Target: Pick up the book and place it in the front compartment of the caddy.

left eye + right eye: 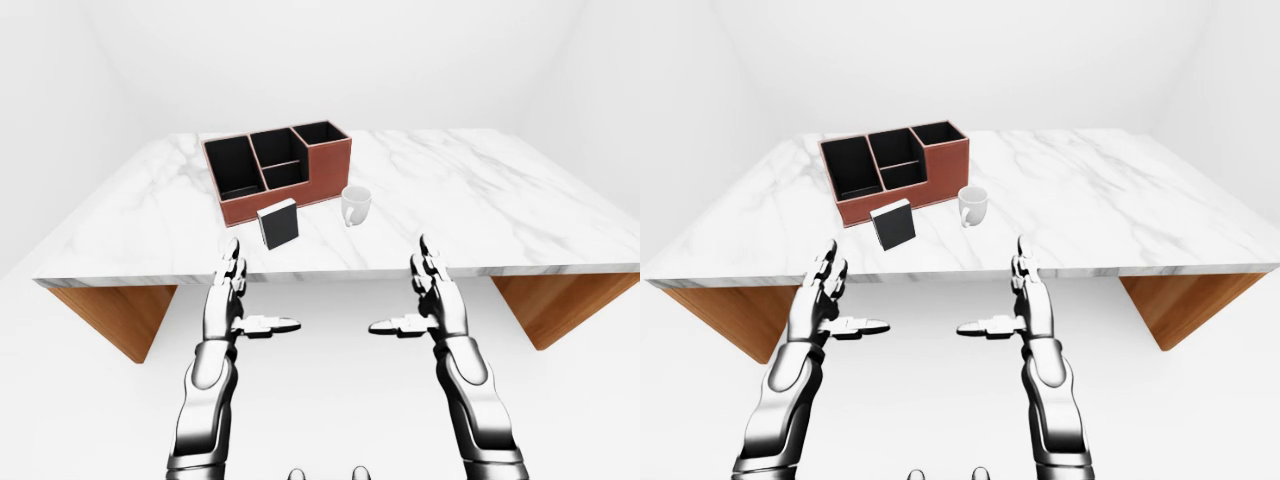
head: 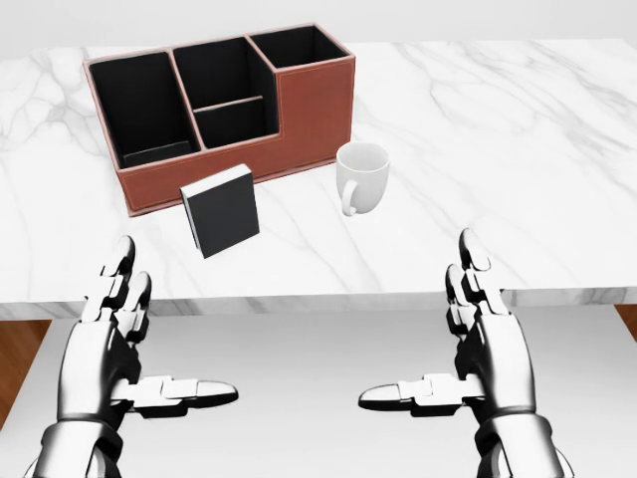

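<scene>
The small black book with white page edges (image 2: 220, 210) stands upright on the white marble table top (image 2: 518, 149), slightly tilted, just below the reddish-brown leather caddy with black compartments (image 2: 224, 110) in the head view; the book is near the caddy's low wall but whether the two touch cannot be told; no hand touches it. To the right of the book, apart from it, stands a white ceramic mug (image 2: 361, 175) with its handle turned to the lower left; it stands close beside the caddy's right corner. The left metallic five-finger hand (image 2: 111, 344) hovers below the table edge in the head view, its fingers spread and straight, thumb pointing to the right; it grips nothing. The right metallic five-finger hand (image 2: 478, 349) mirrors it, fingers extended upward, thumb pointing to the left, also empty; both hands are well apart from the book. In the left-eye view the table rests on brown wooden supports (image 1: 115, 315) at both sides.
</scene>
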{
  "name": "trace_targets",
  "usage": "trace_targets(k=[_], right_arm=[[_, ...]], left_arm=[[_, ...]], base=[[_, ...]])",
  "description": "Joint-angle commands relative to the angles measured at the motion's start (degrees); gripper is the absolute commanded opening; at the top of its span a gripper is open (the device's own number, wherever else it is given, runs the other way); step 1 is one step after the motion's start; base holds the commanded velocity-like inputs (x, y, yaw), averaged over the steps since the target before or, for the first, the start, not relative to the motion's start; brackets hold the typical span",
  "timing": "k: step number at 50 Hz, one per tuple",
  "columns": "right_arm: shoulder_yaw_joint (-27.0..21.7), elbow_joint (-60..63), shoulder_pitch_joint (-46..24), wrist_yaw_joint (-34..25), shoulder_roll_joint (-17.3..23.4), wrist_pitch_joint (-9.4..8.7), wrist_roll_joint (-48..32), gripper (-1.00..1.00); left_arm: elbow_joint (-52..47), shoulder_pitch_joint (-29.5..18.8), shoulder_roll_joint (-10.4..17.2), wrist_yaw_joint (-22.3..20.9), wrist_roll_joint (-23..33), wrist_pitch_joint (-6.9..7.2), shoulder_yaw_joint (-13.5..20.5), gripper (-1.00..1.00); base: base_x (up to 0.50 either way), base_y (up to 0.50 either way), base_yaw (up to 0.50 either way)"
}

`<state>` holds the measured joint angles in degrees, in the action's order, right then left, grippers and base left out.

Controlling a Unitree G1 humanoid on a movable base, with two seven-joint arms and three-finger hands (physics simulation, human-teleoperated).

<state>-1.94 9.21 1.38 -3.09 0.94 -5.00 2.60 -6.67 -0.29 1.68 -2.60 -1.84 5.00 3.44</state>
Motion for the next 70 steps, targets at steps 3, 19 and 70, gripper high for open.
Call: trace_targets(k=[3, 19, 70], right_arm=[[-0.8, 4.6, 0.0, -0.5, 0.3, 0.00, 0.1, 1.00], [-1.2, 15.0, 0.7, -2.8, 0.5, 0.00, -0.2, 1.00], [-1.1, 20.2, 1.5, -3.7, 0.5, 0.00, -0.1, 1.00]], left_arm=[[-5.7, -0.8, 0.7, -0.3, -1.0, 0.00, 1.7, 0.95], [-11.6, -1.4, 1.3, -0.8, -1.7, 0.00, 3.2, 0.95], [-13.6, -2.4, 2.0, -1.0, -2.6, 0.00, 4.6, 0.95]], base=[[0.00, 0.00, 0.00], [0.00, 0.00, 0.00], [0.27, 0.15, 0.00]])
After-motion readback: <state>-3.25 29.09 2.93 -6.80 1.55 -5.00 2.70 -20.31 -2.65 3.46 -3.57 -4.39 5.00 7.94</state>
